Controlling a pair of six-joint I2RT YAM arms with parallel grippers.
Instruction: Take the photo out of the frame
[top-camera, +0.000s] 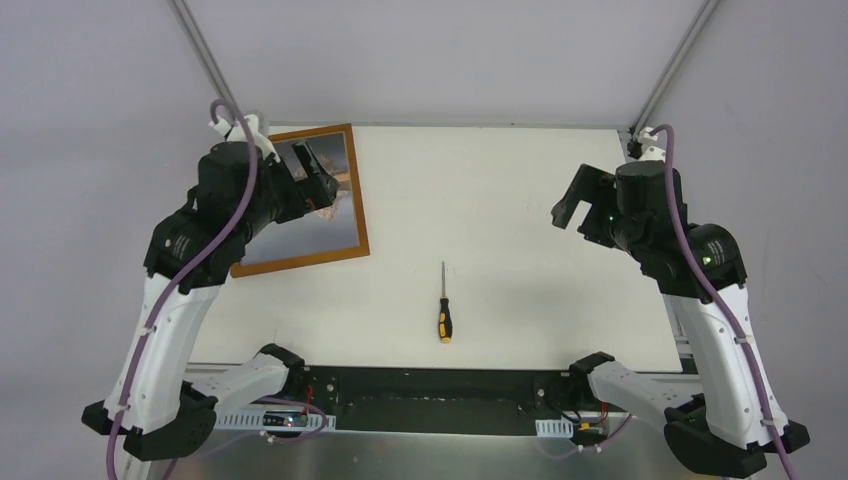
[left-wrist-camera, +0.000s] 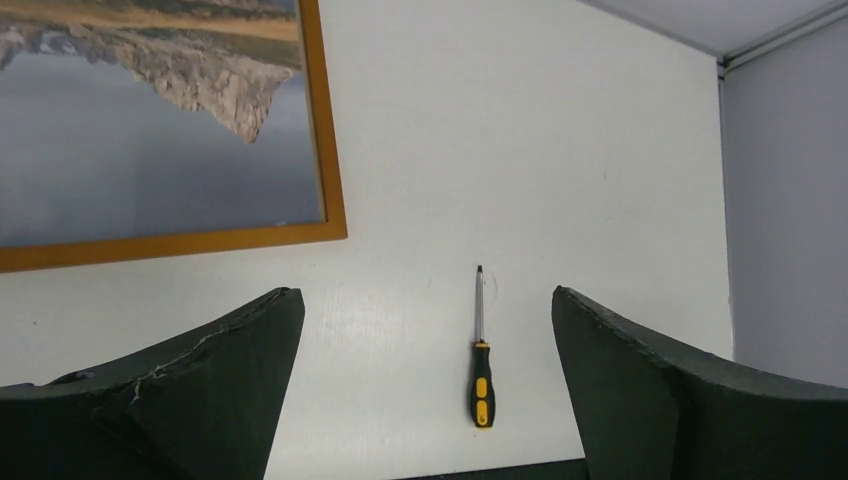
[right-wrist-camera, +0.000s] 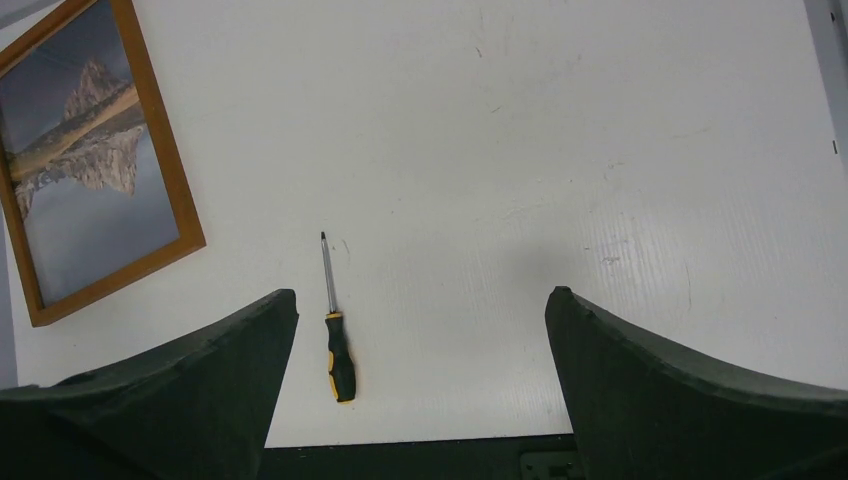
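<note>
Where left gripper (top-camera: 320, 178) overhangs, photo (top-camera: 322, 230) (framed) seems partly hidden

A black-and-yellow screwdriver (top-camera: 444, 310) lies flat on the white table (top-camera: 540, 200), tip toward the far edge.

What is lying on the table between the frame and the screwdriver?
Nothing. Between the frame and the screwdriver the white table is bare, as shown most clearly in the right wrist view.
</note>
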